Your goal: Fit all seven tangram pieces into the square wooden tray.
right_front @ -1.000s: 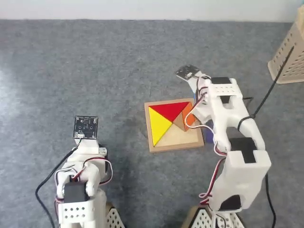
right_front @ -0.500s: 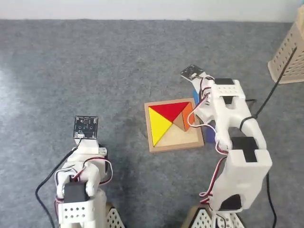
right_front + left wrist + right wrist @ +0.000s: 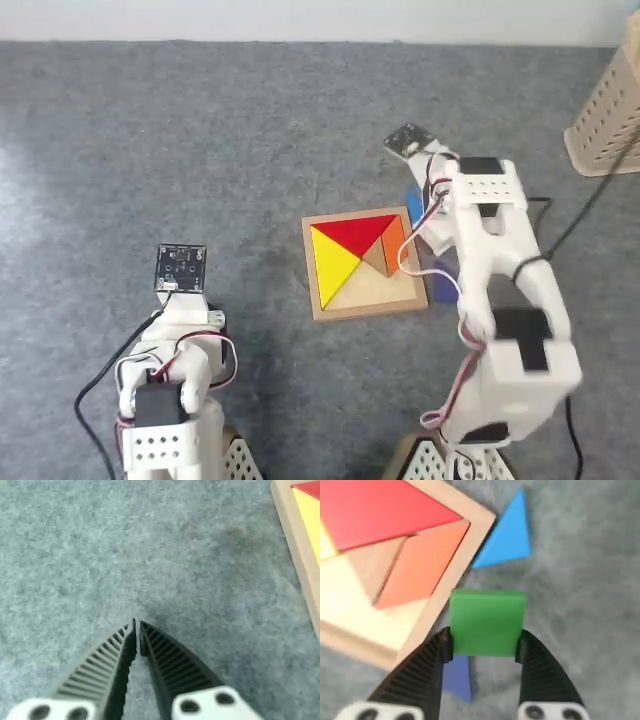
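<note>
The square wooden tray (image 3: 340, 306) lies mid-table holding a red triangle (image 3: 355, 232), a yellow triangle (image 3: 332, 262) and an orange piece (image 3: 393, 243). My right gripper (image 3: 484, 642) is shut on a green square (image 3: 487, 622), held just outside the tray's rim (image 3: 481, 531) beside the orange piece (image 3: 422, 562). A light blue triangle (image 3: 507, 532) lies on the carpet next to the tray, and a dark blue piece (image 3: 457, 675) lies under the gripper. My left gripper (image 3: 137, 626) hangs shut and empty over bare carpet, with the tray's edge (image 3: 292, 525) off to one side.
The right arm (image 3: 490, 250) stands along the tray's right side, over the light blue triangle (image 3: 413, 205) and the dark blue piece (image 3: 443, 285). The left arm (image 3: 170, 370) stays at the front left. A perforated wooden box (image 3: 610, 110) stands at the far right.
The right arm has shifted a little to the right and away from the tray with the green square in its grip, uncovering more of the dark blue piece. The left arm has not moved.
</note>
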Controlling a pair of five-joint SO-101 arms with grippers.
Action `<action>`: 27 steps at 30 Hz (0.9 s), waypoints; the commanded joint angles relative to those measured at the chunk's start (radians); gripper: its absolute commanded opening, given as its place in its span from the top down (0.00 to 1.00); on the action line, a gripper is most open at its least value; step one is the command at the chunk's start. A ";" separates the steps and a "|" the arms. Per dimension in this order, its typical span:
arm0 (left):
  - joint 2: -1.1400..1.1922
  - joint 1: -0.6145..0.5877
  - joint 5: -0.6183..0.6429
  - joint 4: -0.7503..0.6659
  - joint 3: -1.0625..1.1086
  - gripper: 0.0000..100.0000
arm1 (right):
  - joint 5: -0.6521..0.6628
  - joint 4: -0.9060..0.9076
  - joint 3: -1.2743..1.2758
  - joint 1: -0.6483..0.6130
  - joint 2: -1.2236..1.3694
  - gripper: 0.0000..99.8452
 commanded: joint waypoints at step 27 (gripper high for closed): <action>-0.015 0.006 0.008 0.012 -0.012 0.99 | -0.101 -0.122 0.364 -0.455 -0.260 0.93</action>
